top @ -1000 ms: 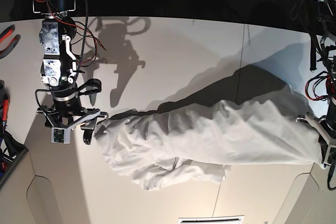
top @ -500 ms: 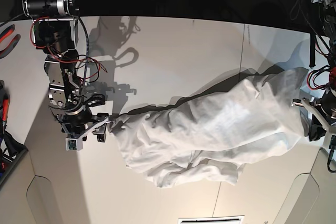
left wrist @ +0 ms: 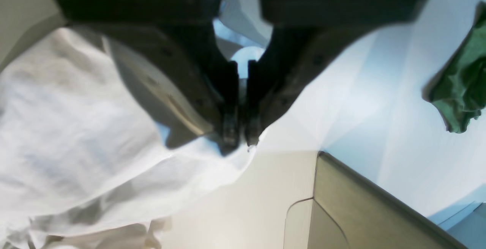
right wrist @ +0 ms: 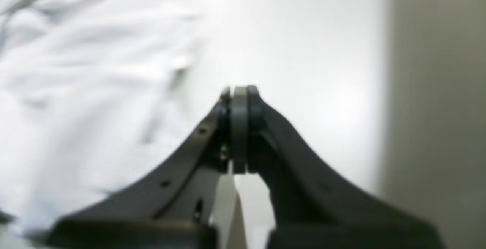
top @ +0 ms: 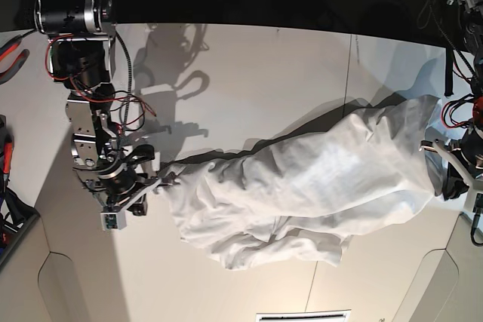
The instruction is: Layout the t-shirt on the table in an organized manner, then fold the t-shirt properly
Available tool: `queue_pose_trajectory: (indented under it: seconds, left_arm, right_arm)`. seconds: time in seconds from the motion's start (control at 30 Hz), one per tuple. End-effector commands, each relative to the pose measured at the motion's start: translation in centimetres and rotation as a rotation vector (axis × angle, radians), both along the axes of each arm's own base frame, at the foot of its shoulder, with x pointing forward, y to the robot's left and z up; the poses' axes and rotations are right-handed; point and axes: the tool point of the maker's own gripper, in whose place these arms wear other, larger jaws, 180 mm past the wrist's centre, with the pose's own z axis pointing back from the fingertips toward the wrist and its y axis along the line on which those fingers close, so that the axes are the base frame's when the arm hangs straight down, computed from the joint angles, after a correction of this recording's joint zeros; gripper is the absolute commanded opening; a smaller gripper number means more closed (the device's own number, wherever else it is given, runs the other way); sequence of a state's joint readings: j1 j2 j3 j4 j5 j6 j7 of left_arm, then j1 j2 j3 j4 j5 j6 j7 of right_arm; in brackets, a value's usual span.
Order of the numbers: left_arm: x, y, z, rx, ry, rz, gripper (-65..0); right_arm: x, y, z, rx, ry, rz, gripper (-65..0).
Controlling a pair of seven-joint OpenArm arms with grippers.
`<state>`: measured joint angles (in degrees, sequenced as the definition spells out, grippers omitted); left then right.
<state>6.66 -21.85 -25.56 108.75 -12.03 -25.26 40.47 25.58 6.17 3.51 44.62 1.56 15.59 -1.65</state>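
**A:** Where is the t-shirt (top: 302, 190) lying right now?

**B:** It is sprawling in a long, wrinkled band across the table (top: 249, 81), running from the right gripper (top: 160, 184) on the base view's left side over to the left gripper (top: 445, 175) at the far right side. The bulk is bunching up in the middle, with a loose flap hanging toward the table's near edge.

**A:** What is the left gripper doing?

**B:** In the left wrist view its jaws are standing almost together, and the left gripper (left wrist: 239, 142) is clenching a thin edge of the t-shirt (left wrist: 76, 127) between its fingertips (left wrist: 229, 127). The cloth is draping away from the tips, lifted off the table (left wrist: 246, 203) there.

**A:** And the right one?

**B:** The right gripper (right wrist: 239, 91) is showing its jaws pressed fully together in its own wrist view, with no cloth visible between the pads. The t-shirt (right wrist: 76, 89) is lying just beside it, blurred, on the table (right wrist: 303, 51). From the base view, the tips are sitting right at the shirt's end, and I cannot tell whether they are touching it.

**A:** Anything else near the shirt?

**B:** A crumpled green cloth (left wrist: 461, 89) is showing well apart from the shirt, beyond the left gripper.
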Motion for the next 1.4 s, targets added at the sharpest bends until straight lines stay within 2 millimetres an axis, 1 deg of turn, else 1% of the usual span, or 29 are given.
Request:
queue_pose_trajectory:
  seconds: [0.0,0.17,0.23,0.27,0.3,0.37,0.4,0.43,0.47,0.5,0.53,0.7,0.77,0.8,0.87,0.97,1.13,1.2,1.37]
  left_arm:
    - [0.5,0.4,1.8,0.025,-0.049,-0.008,-65.0]
    - [0.5,0.9,2.0,0.053,-0.043,-0.006,-65.0]
    - [0.5,1.0,2.1,0.058,-0.044,-0.006,-65.0]
    - [0.5,1.0,2.1,0.058,-0.044,-0.007,-65.0]
    - [0.5,1.0,2.1,0.056,-0.045,-0.008,-65.0]
    - [0.5,0.8,2.2,0.041,-0.049,-0.013,-65.0]
    - [0.5,0.7,2.2,0.037,-0.050,-0.015,-65.0]
    - [0.6,0.7,2.2,0.035,-0.051,-0.015,-65.0]
    - [0.6,0.7,2.2,0.034,-0.051,-0.016,-65.0]
    - [0.6,0.7,2.2,0.034,-0.051,-0.015,-65.0]
    - [0.6,0.7,2.2,0.035,-0.051,-0.015,-65.0]
    - [0.5,0.7,2.1,0.034,-0.044,-0.013,-65.0]
    - [0.5,0.7,2.1,0.035,-0.045,-0.013,-65.0]
    - [0.5,0.7,2.1,0.034,-0.044,-0.013,-65.0]
    - [0.5,0.7,2.1,0.035,-0.044,-0.013,-65.0]
    - [0.5,0.7,2.1,0.035,-0.044,-0.013,-65.0]
    - [0.5,0.7,2.1,0.034,-0.044,-0.013,-65.0]
    - [0.6,0.5,2.1,0.020,-0.050,-0.018,-65.0]
    - [0.6,0.4,2.1,0.011,-0.052,-0.022,-65.0]
  right_arm:
    - [1.5,-1.7,2.2,-0.023,-0.066,-0.014,-65.0]
    - [0.7,-7.4,2.2,-0.116,-0.043,-0.052,-65.0]
    - [0.3,-8.7,2.2,-0.102,-0.039,-0.069,-65.0]
    - [0.2,-9.0,2.3,-0.082,-0.040,-0.070,-65.0]
    - [0.2,-8.8,2.5,-0.057,-0.043,-0.058,-65.0]
    - [0.2,-7.7,2.5,-0.016,-0.041,-0.017,-65.0]
    - [0.2,-6.7,2.7,0.015,-0.044,0.016,-58.0]
    - [0.2,-5.5,2.8,0.050,-0.050,0.052,-44.2]
    - [0.3,-4.3,3.0,0.083,-0.056,0.076,-32.8]
    - [0.4,-3.3,3.0,0.109,-0.060,0.083,-26.8]
    - [0.5,-2.3,3.0,0.127,-0.062,0.086,-26.0]
    - [1.0,2.6,2.8,0.212,-0.068,0.063,-26.0]
    - [1.2,4.1,2.7,0.210,-0.064,0.061,-26.0]
    - [1.2,4.5,2.5,0.198,-0.061,0.053,-26.0]
    - [1.4,5.0,2.4,0.173,-0.060,0.040,-26.0]
    - [1.3,5.0,2.0,0.160,-0.048,0.027,-26.2]
    - [0.1,5.4,-0.2,0.177,0.012,0.035,-28.1]
    - [-0.1,5.9,-0.1,0.196,-0.008,0.061,-28.1]
    - [0.4,7.1,1.7,0.244,-0.091,0.109,-28.1]
